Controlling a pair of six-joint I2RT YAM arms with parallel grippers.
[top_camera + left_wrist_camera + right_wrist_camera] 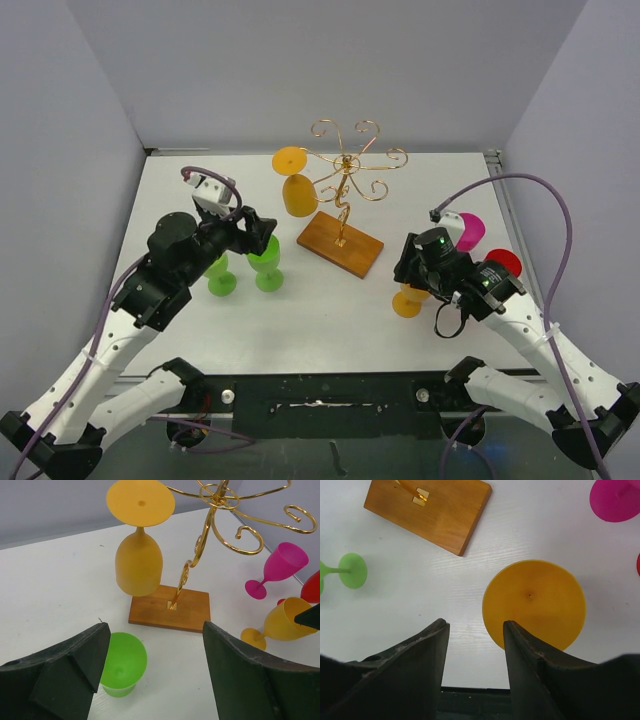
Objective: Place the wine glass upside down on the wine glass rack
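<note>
1. The wine glass rack (340, 243) stands centre of the top view. Its wooden base (150, 612) lies flat on the counter (330, 330), so the gold scroll arms spread up top w/ room beneath for bowls.
2. One hung orange wine glass (138, 562) is already upside down at the rack's upper-left arm. Its foot is caught over the wire, rim pointing down – that's the target pose.
3. L end effector (155, 632) – released, jaws spread wide, gripping nothing. It hovers over a green wine glass (122, 662) at the lower left of the left wrist view, mouth up. The glass sits lower than the fingers and isn't touched. Prob. lined up for a pick, though I can't tell whether at stem or bowl.
4. A 2nd green glass (221, 280) is just beside it, further left in the top view.
5. R end effector (475, 627) – jaws apart, bare counter showing between them, nothing grasped. The loose orange wine glass (540, 605) shows end-on as a round disc, centre-right of the right wrist view. It lies partly behind the right finger, its left edge in the gap. Rim or foot up – can't tell.
6. A magenta glass (287, 560) and a red glass (503, 262) are right of the rack, near the counter's edge.
7. Judgement: whichever glass is picked must be flipped so its foot slides over a free scroll. The thin wire looks easy to knock.
</note>
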